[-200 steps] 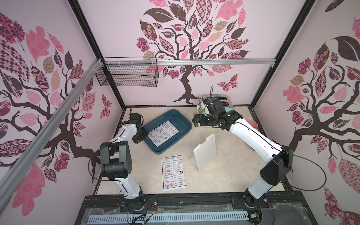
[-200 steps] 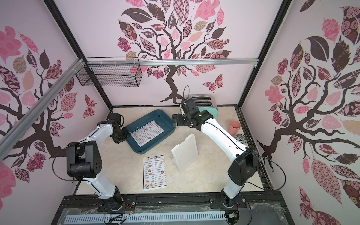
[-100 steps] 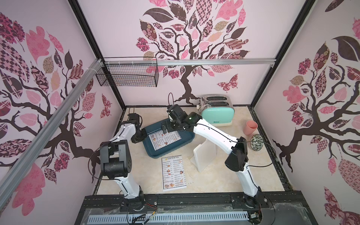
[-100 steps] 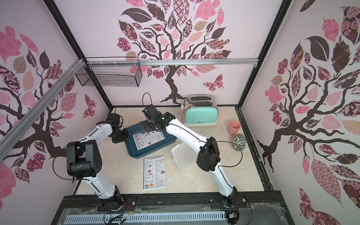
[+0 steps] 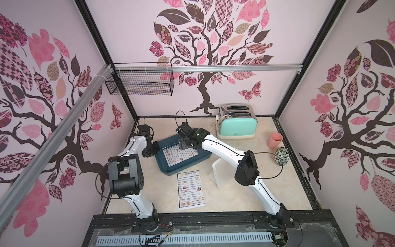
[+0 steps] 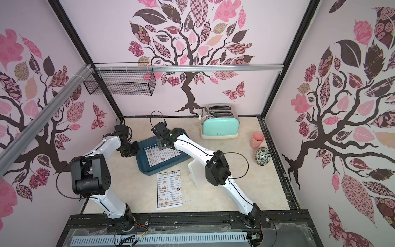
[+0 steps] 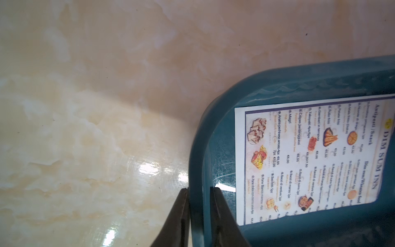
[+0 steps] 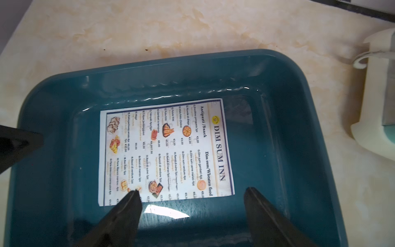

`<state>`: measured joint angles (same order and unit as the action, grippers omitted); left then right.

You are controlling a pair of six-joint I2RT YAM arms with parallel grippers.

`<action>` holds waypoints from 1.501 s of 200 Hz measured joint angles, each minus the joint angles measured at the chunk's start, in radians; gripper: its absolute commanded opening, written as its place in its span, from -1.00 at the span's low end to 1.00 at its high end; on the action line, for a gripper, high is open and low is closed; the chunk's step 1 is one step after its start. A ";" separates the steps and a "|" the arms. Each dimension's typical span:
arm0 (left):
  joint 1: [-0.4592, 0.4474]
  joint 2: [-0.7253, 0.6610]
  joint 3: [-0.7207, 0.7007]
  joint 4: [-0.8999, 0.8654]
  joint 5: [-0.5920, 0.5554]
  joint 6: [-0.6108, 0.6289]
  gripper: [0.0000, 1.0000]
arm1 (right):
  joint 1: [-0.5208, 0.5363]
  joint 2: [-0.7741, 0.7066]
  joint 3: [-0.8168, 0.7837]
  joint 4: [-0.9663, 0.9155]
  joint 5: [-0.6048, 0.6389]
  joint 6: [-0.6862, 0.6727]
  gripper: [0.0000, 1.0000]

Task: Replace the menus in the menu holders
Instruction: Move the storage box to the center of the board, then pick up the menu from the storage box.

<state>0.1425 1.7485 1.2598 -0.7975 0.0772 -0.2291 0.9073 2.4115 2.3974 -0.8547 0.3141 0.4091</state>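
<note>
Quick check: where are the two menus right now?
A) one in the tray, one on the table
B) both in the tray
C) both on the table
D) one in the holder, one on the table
A: one menu lies in the tray, and the second menu lies flat on the table just outside it.

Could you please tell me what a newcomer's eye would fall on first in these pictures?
The dark teal tray in the middle of the table holds a menu lying flat; the left gripper pinches the tray's rim while the open right gripper hovers over the sheet. In front of the tray, a second menu lies on the table beside the white menu holder. At the back wall stands a mint-green toaster.
</note>
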 measured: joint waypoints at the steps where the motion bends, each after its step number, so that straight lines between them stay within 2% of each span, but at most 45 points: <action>1: 0.000 0.000 -0.001 0.000 0.001 -0.002 -0.72 | 0.000 0.000 0.000 -0.001 0.002 -0.001 0.58; 38: -0.008 -0.001 -0.008 0.021 0.031 -0.017 -0.84 | -0.020 -0.002 0.000 -0.033 0.005 -0.031 0.46; 66: -0.055 0.004 -0.007 0.039 0.036 -0.053 -0.91 | -0.064 -0.011 -0.003 -0.088 -0.031 -0.045 0.37; 100: -0.116 0.032 0.019 0.063 0.039 -0.110 -0.96 | -0.151 -0.088 -0.102 -0.108 -0.075 -0.092 0.00; 160: -0.145 0.064 0.048 0.093 0.044 -0.193 -0.99 | -0.262 -0.124 -0.167 -0.092 -0.144 -0.168 -0.20; 199: -0.150 0.065 0.048 0.101 0.048 -0.202 -1.00 | -0.296 -0.054 -0.098 -0.077 -0.217 -0.175 -0.68; 248: -0.153 0.089 0.078 0.101 0.048 -0.186 -1.00 | -0.314 0.102 -0.034 -0.059 -0.231 -0.158 -0.81; 300: -0.154 0.093 0.081 0.101 0.053 -0.176 -1.00 | -0.340 0.155 -0.043 -0.058 -0.246 -0.159 -0.83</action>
<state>-0.0113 1.8412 1.3411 -0.6960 0.1303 -0.4053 0.5674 2.5668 2.3539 -0.9127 0.0685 0.2501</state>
